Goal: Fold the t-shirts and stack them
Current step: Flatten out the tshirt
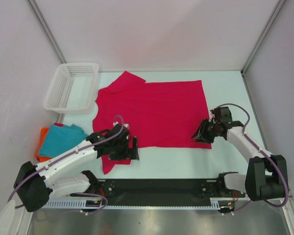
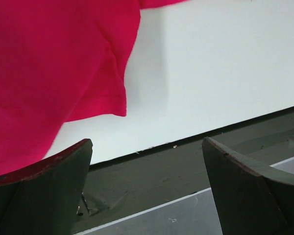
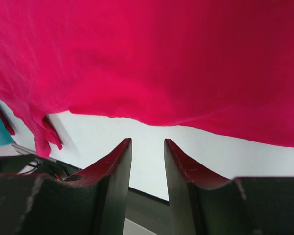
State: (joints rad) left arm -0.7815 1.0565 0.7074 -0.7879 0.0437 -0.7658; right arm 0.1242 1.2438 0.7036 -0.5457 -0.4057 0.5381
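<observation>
The large crimson-pink t-shirt (image 1: 152,110) lies spread flat on the white table, its hem toward the right. Its near left sleeve (image 2: 100,95) lies just under my left gripper (image 1: 131,147), which is wide open and empty (image 2: 147,147). My right gripper (image 1: 201,133) is at the shirt's near right corner. Its jaws stand a narrow gap apart with nothing between them (image 3: 148,142), just short of the near side edge. The teal t-shirt (image 1: 63,139) lies on the orange one (image 1: 40,147) at the left.
A white mesh basket (image 1: 72,88) stands at the back left beside the shirt's far sleeve. The dark rail (image 1: 157,188) with the arm bases runs along the near edge. Walls close in at left, right and back.
</observation>
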